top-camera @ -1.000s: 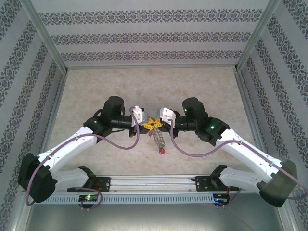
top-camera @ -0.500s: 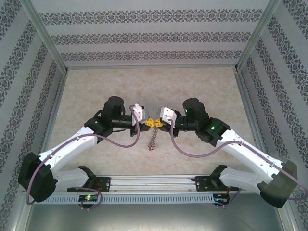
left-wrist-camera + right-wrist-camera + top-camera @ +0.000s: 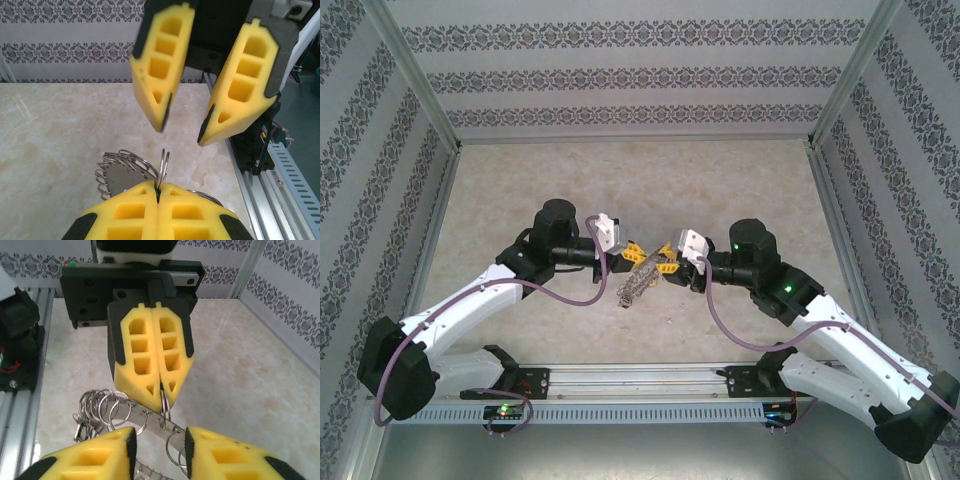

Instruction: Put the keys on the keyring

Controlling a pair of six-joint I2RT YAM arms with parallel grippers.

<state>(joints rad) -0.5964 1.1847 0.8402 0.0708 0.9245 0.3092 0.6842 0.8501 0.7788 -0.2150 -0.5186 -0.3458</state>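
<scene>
My left gripper [image 3: 631, 251] is shut on the thin grey keyring [image 3: 164, 164], pinched edge-on at its yellow fingertips [image 3: 158, 184] and lifted off the marble table [image 3: 620, 180]. From the ring a flat metal band [image 3: 150, 417] carries several small split rings [image 3: 102, 405]. The keys [image 3: 633, 288] dangle as a silver bunch below the gripper. My right gripper [image 3: 664, 262] faces the left one from the right. Its jaws stand open [image 3: 159, 440], either side of the band and not touching it. In the left wrist view the right gripper [image 3: 182, 131] hangs open just beyond the ring.
An aluminium rail [image 3: 640, 378] runs along the near table edge, well back from the grippers [image 3: 295, 175]. Frame posts [image 3: 420, 90] and patterned walls close in the left, right and far sides. Marble surface lies beyond the bunch.
The right gripper has opened and drawn back to the right. The left gripper has shut on the ring, and the bunch of keys has swung left under it.
</scene>
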